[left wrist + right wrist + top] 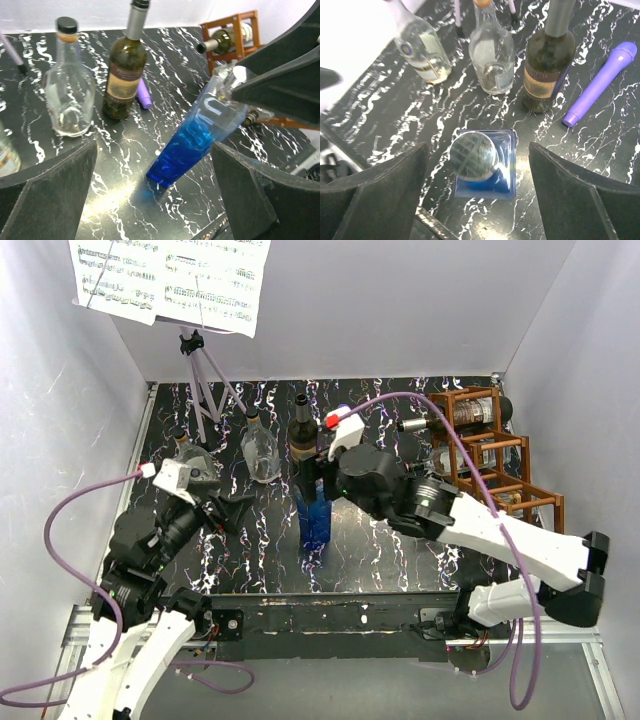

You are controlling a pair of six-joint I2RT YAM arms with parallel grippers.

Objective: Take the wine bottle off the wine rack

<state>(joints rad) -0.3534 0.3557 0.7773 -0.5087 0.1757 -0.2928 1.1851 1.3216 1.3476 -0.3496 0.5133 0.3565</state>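
My left gripper [154,145] is wide open, fingers at the frame bottom. Ahead, the blue bottle [175,155] stands on the black marbled table [165,65], with the right gripper [239,77] at its clear top, contact unclear. Behind are a dark wine bottle [124,75], a clear glass bottle [67,97] and a purple tube [144,94]. The wine rack [231,19] is far right, with a rack bottle [220,42] lying in it.

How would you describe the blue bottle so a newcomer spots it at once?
On the black marbled table, look at the front middle, below the right arm's open claw. There stands a square-sided bottle; unlike the clear flask and the dark wine bottle behind it, it is bright blue with a round glass stopper.
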